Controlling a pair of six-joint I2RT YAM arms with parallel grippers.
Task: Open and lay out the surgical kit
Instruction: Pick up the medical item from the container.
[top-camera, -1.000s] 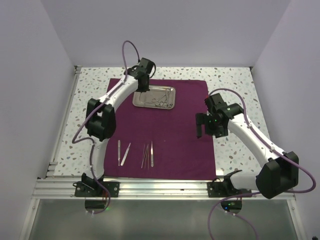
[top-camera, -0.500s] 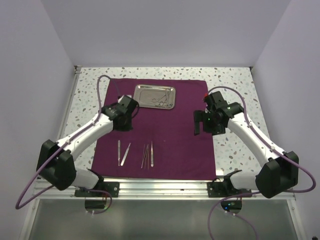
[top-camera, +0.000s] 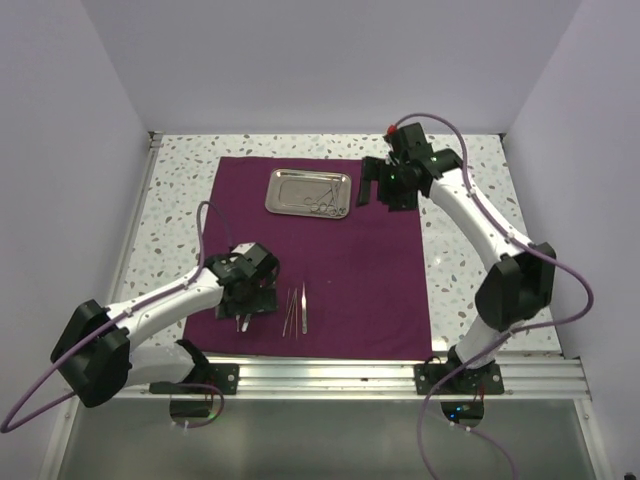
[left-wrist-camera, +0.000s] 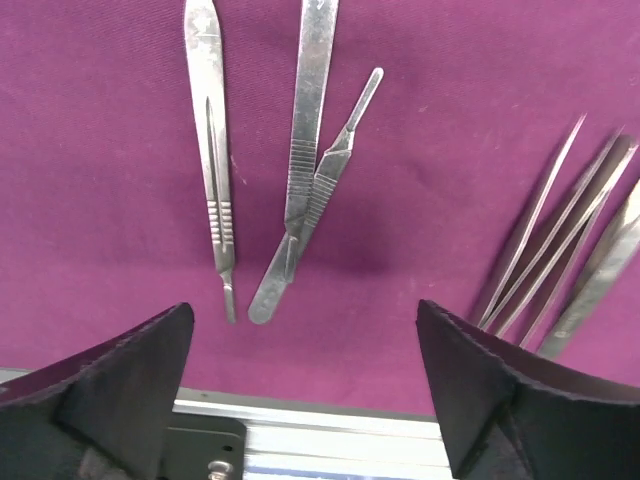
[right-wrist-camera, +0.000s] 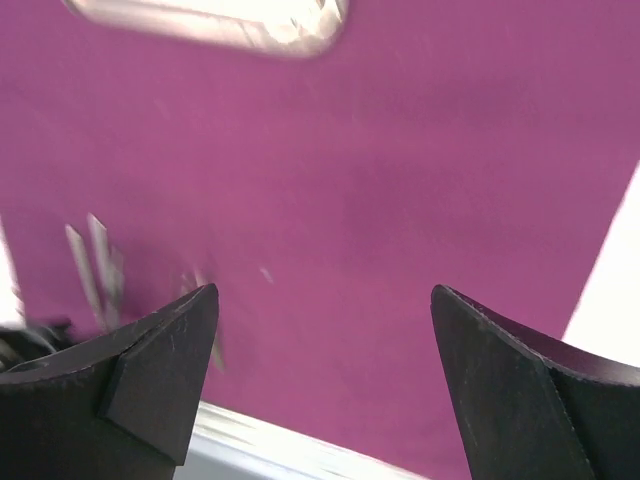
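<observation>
**Left arm just dropped a piece in the near row; clamps still in the tray**

The cloth is spread flat on the table. The tray sits at its far middle with the ringed clamps still inside. The tweezers lie bunched by the near edge, with the blade handles just left of them.

Change: a second ago my left arm was over the tray with its claw closed. Now the left claw hangs over the handles, jaws wide, nothing between them. That spot had two pieces and now has three, so I read it as a fresh drop. The thin handle lies against the wider one and isn't parallel, so it may want tidying.

My right arm has swung from the cloth's right side up beside the tray. The right claw is wide and empty. My guess is the clamps are next.

Views: overhead, the left arm hides the handles. The left wrist shows all three plus the tweezers, but no tray. The right wrist is motion-blurred and shows a tray corner, cloth and little else.
</observation>
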